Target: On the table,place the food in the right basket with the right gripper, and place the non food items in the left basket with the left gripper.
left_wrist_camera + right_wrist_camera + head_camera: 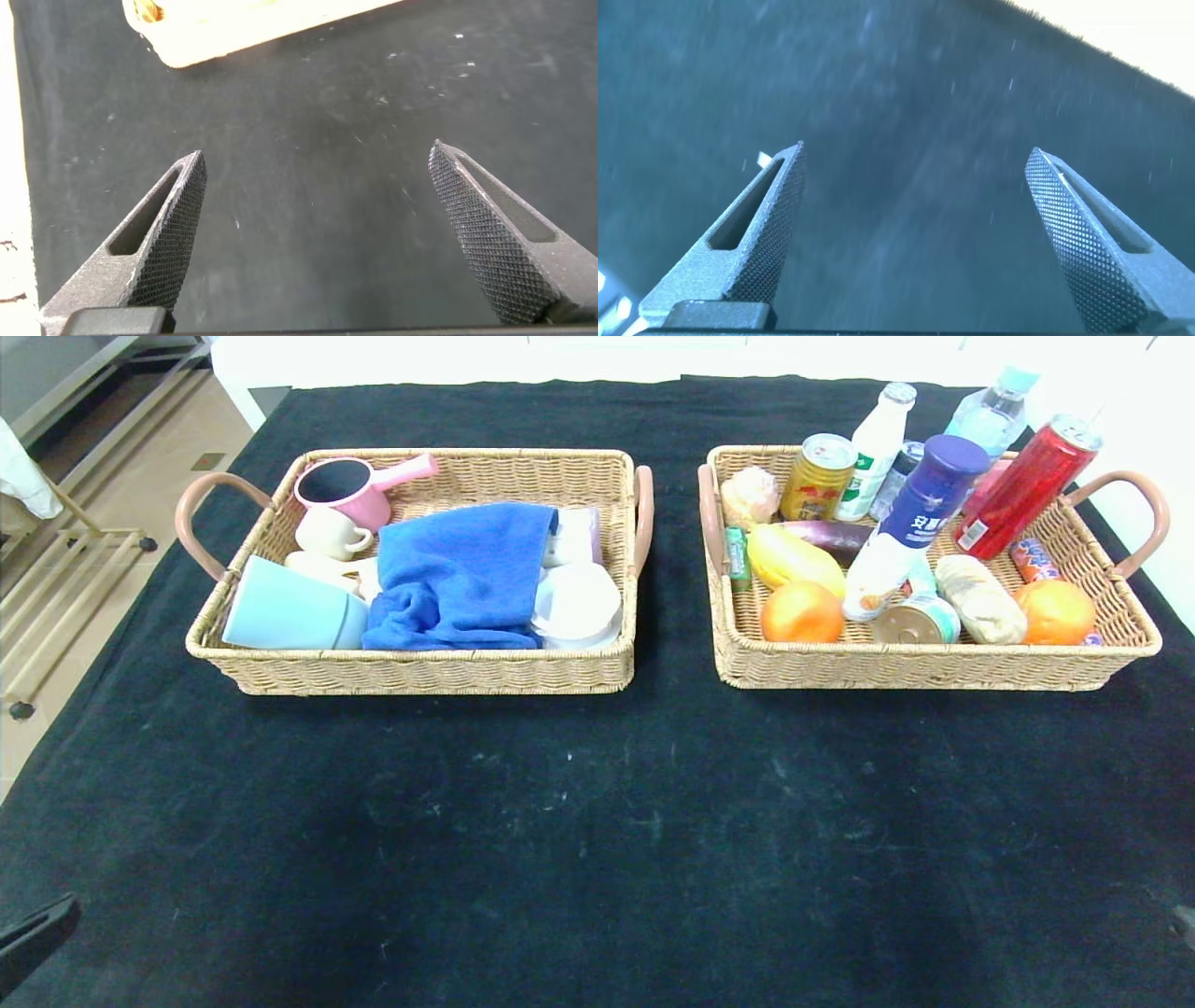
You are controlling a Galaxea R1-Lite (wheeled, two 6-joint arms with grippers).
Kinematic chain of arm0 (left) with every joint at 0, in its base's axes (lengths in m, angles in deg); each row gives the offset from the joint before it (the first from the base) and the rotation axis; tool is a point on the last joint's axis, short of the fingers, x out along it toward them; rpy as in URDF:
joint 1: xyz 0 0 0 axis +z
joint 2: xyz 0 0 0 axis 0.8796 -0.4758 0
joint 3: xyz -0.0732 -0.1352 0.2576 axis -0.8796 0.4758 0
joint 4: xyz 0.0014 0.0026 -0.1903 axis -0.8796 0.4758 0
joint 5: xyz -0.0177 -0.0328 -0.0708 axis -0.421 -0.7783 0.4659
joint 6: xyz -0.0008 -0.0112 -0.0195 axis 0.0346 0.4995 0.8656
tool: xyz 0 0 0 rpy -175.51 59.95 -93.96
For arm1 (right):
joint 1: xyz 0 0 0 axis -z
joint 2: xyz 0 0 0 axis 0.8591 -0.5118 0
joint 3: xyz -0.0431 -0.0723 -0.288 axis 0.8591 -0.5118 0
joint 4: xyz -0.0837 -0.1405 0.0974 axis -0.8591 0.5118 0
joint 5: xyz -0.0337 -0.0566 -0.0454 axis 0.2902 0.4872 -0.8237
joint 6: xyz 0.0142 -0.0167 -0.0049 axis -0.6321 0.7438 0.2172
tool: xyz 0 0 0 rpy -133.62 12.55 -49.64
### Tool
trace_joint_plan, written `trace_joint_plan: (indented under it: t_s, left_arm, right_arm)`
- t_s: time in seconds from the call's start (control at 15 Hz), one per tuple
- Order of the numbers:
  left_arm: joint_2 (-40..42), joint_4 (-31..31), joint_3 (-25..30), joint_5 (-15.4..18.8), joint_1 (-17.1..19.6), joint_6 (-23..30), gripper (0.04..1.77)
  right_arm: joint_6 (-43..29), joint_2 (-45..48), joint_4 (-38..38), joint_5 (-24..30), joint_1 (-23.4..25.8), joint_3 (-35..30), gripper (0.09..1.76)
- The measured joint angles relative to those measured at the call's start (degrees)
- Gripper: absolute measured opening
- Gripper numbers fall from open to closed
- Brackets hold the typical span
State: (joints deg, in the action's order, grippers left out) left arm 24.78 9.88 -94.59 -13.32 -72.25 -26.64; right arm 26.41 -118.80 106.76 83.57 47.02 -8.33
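We list on the table [597,821]: left basket [420,670] holding blue towel [457,574], teal mug [289,611] and pink saucepan [350,490]; the pink bottle we cannot make out. Right basket [934,665] holding white-and-blue bottle [910,523], two oranges [801,612], and red can [1022,490]. Left hand [313,238] and right hand [910,238]: fingers spread wide, empty, over bare cloth.
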Motion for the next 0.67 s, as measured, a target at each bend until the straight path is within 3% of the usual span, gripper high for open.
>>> trace_joint_plan:
  t_s: [0.27, 0.67]
  left_arm:
    - [6.6, 7.4, -2.8, 8.4, 6.7, -1.0, 1.72]
    - [13.3, 12.0, -3.5, 14.3, 9.6, -1.1, 1.72]
  right_arm:
    - [1.0, 7.6, 3.1, -0.4, 0.0, -3.3, 1.7]
    - [-2.6, 17.5, 3.3, -0.5, 3.8, -8.9, 1.7]
